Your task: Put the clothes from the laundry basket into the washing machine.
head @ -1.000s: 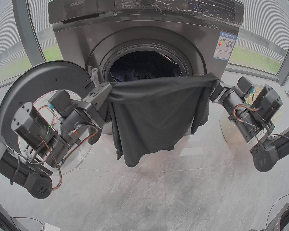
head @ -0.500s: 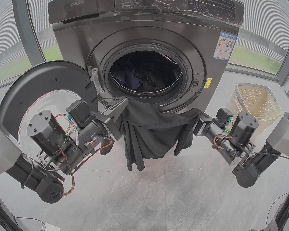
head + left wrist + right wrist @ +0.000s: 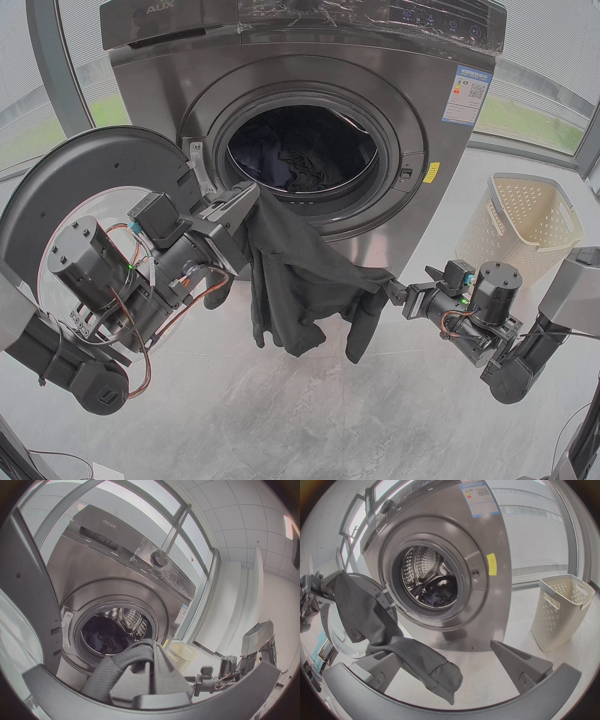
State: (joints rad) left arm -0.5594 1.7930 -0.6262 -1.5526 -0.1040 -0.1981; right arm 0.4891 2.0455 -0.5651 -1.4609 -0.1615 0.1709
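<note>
Left hand (image 3: 249, 192) clamps the black garment (image 3: 294, 275) on the washing machine (image 3: 375, 81)'s near side. Right hand (image 3: 409, 281) gapes wide (cloth merely draped over one finger (image 3: 379, 670)). The drum (image 3: 300, 144) interior is shiny metal, with dark clothes in it.

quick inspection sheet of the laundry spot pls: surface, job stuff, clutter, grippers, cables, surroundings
Surface: grey floor tiles.
Job's things: washing machine, door open, clothes in its drum; dark garment hanging outside it between both arms; laundry basket upright on the robot's right.
Clutter: nothing seen.
Grippers: left gripper jaws shut on the garment; right gripper jaws open, garment draped over one.
Cables: orange wires looped along both arms.
Surroundings: windows behind the machine.
</note>
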